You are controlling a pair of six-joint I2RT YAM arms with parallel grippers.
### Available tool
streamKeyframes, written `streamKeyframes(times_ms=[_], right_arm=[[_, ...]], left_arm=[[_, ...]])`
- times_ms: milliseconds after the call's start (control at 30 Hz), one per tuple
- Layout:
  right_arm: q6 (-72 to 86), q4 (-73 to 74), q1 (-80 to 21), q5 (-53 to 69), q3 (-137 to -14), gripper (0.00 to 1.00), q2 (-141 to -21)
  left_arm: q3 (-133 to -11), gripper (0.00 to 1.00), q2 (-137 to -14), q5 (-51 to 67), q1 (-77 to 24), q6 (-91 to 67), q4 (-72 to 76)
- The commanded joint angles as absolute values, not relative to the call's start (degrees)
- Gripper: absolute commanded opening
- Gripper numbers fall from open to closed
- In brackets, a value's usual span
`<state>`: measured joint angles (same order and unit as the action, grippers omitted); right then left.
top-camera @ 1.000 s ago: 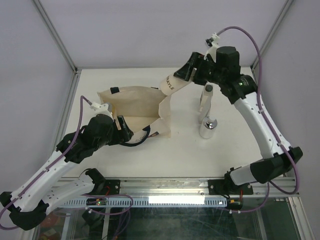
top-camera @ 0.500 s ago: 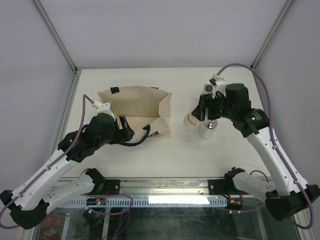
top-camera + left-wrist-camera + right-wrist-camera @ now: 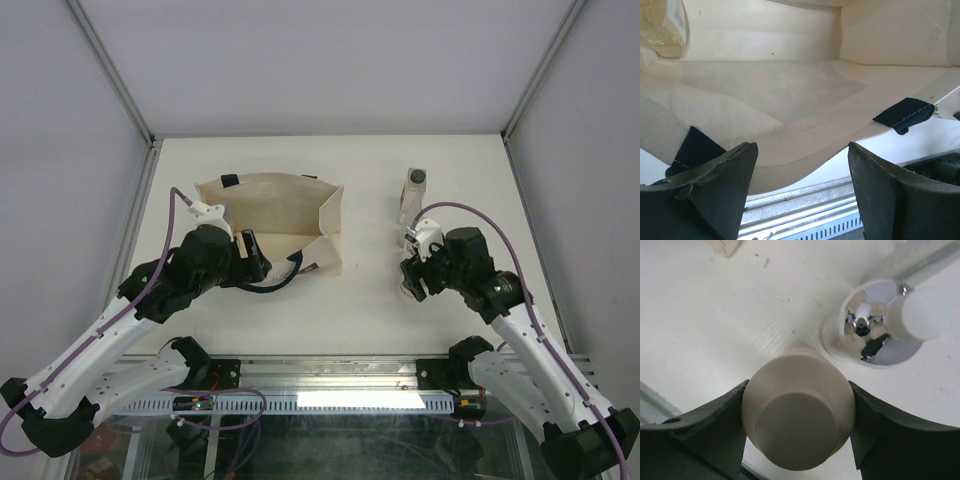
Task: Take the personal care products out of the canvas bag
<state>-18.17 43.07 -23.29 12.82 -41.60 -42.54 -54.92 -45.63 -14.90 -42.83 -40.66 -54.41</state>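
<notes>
Firmly clamped in the right claw [image 3: 797, 427], the cream bottle [image 3: 790, 410] stands upright over the tabletop [image 3: 715, 315], right of the canvas bag [image 3: 265, 205]; the left claw [image 3: 800, 195], jaws apart, faces the bag's mouth, the amber-liquid bottle [image 3: 665, 25] inside it.

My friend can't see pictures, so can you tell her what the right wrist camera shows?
A cream bottle, seen from above, is squeezed between the two dark fingers of the right gripper. Just beyond it, a shiny silver-topped bottle stands on the white table.
</notes>
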Motion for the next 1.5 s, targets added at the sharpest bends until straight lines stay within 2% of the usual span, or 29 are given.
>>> streamKeyframes(times_ms=[0,200,667,767,900,967,1000,1167,1467], right_arm=[[-15.36,29.27,-23.39,4.66,-37.89,0.00,-38.70],[-12.89,23.22,-23.42,-1.57,-33.01,0.00,-36.25],[-13.27,20.11,-23.41,2.56,-30.30,0.00,-36.14],[-13.27,19.98,-23.43,1.99,-30.27,0.16,-35.50],[-13.27,20.41,-23.40,1.80,-30.51,0.57,-34.81],[-13.27,20.62,-23.39,1.21,-30.59,0.73,-34.37],[-13.34,20.65,-23.41,0.96,-30.63,0.78,-34.21],[-13.90,21.77,-23.45,0.94,-31.40,0.91,-33.50],[-17.31,27.36,-23.44,3.98,-40.70,0.99,-33.53]], left_arm=[[-55.96,0.77,-46.00,-15.02,-43.29,-38.95,-52.73],[-56.25,0.78,-46.49,-15.48,-43.31,-39.10,-52.48],[-58.99,0.79,-50.28,-15.83,-43.24,-36.01,-52.22],[-59.44,0.79,-50.71,-15.93,-43.21,-35.63,-52.16],[-59.55,0.79,-50.50,-15.91,-43.24,-35.27,-52.21],[-59.54,0.79,-50.31,-16.08,-43.18,-35.00,-52.28],[-59.63,0.79,-50.16,-16.15,-43.20,-34.86,-52.29],[-60.49,0.79,-49.60,-16.92,-43.22,-34.97,-52.68],[-65.60,0.81,-49.25,-20.49,-43.22,-34.82,-54.89]])
